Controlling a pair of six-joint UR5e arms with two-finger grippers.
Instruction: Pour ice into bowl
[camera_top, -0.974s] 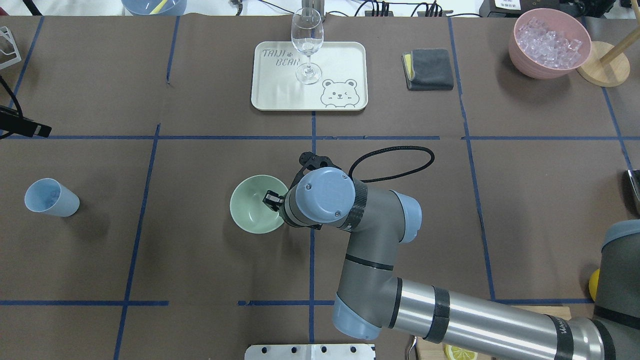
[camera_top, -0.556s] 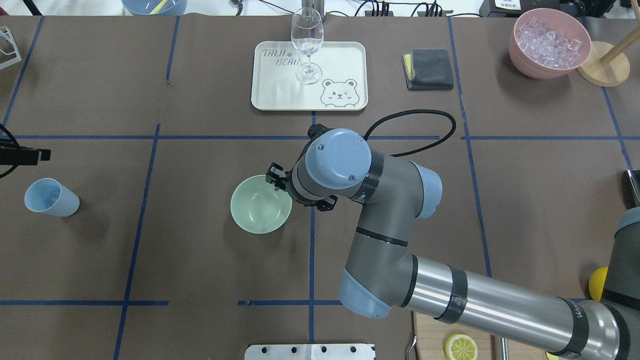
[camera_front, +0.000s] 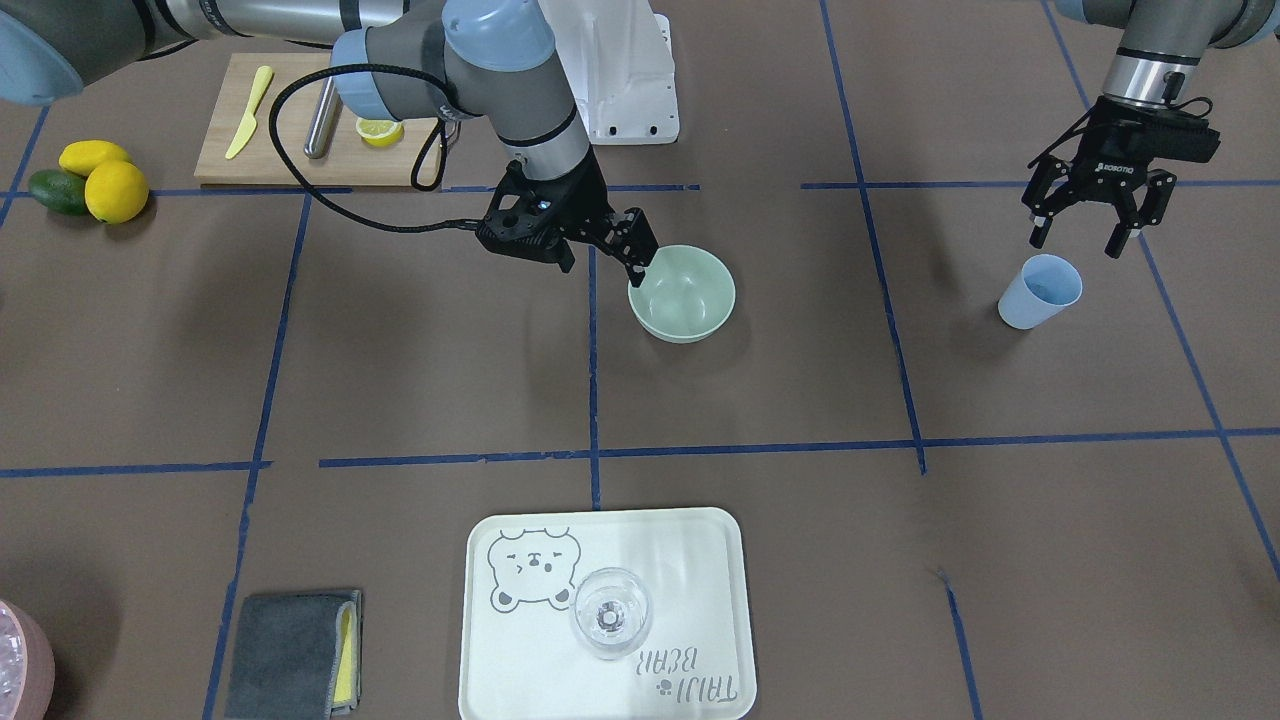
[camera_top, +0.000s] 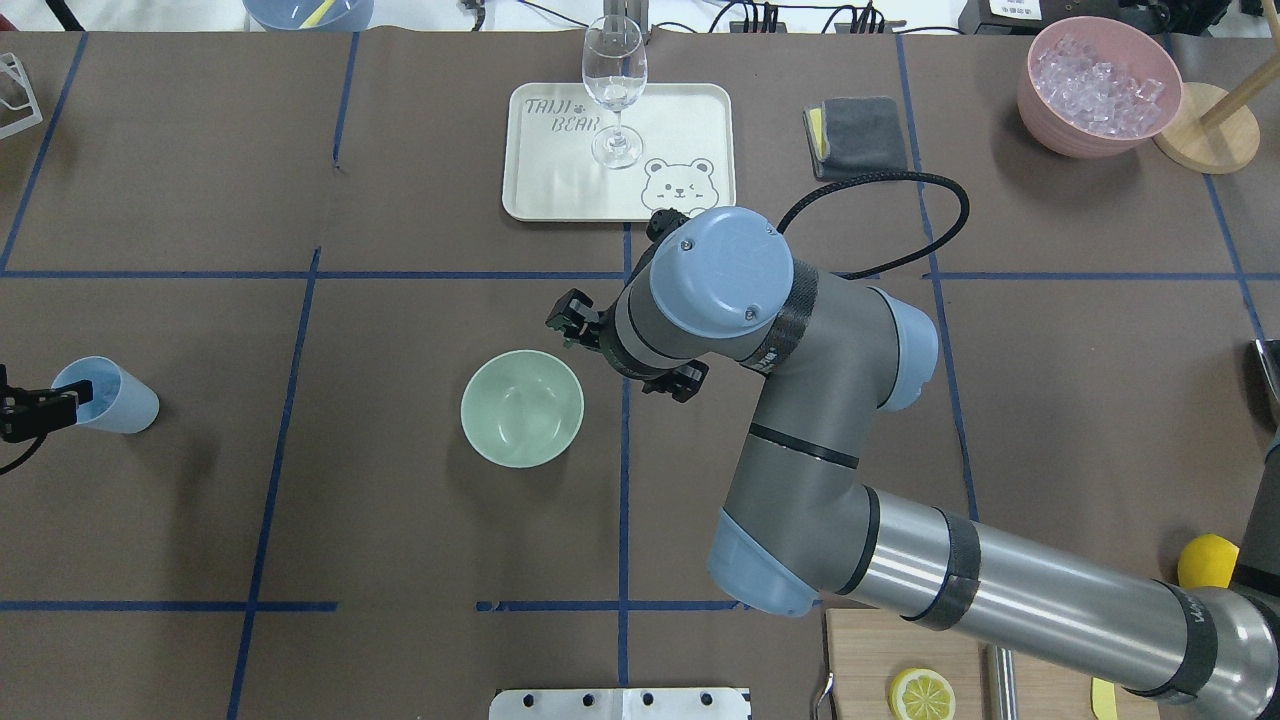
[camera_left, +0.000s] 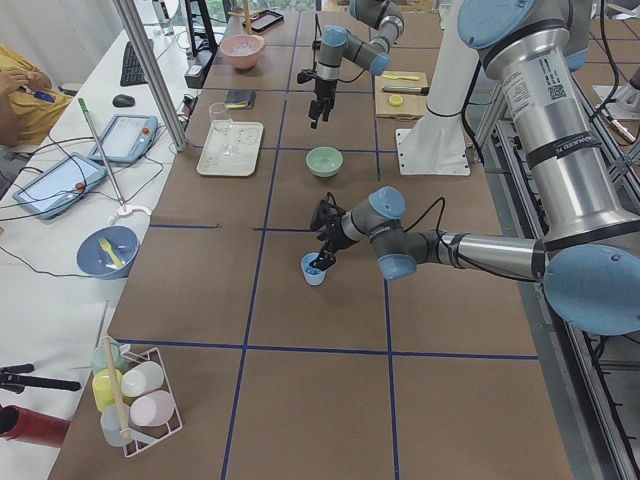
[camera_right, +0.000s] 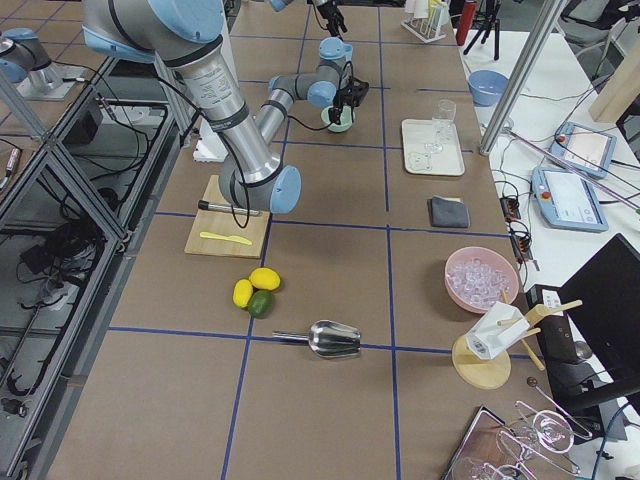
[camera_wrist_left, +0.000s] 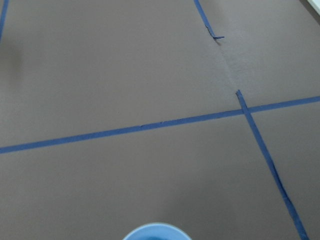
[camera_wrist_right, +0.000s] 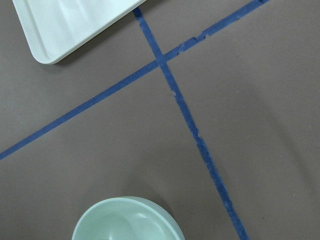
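Sage-green bowl (camera_top: 522, 408) upright at mid-table on brown paper, beside a blue tape line.

Beyond the bowl, away from the robot: a cream tray (camera_top: 690, 120) with a bear drawing, bearing a clear wine glass (camera_top: 614, 90). Further toward the robot's right from there, a folded grey cloth (camera_top: 860, 138), then a pink container (camera_top: 1050, 125) heaped with clear cubes (camera_top: 1100, 85), well apart from the bowl. On the robot's side of the bowl and to its right: a wooden board (camera_front: 290, 140) with a lemon half (camera_front: 380, 130) and a yellow knife (camera_front: 248, 110), with yellow and green fruits (camera_front: 117, 190) past it. Well apart from the bowl, toward the robot's left: a pale blue cup (camera_front: 1040, 292), upright, its inside too small to read. Between cup and bowl, brown paper crossed by a tape line.

Right arm's wrist (camera_top: 720, 275) hanging just beside the bowl, on its far right side, partly over the tape line.

Right claw (camera_front: 605, 262) spread wide, gripping nothing, one fingertip (camera_front: 640, 268) close over the bowl's rim; contact impossible to judge.

Left claw (camera_front: 1085, 240) likewise spread wide and empty-handed, poised just above the cup on its robot side; touching or not, impossible to say.
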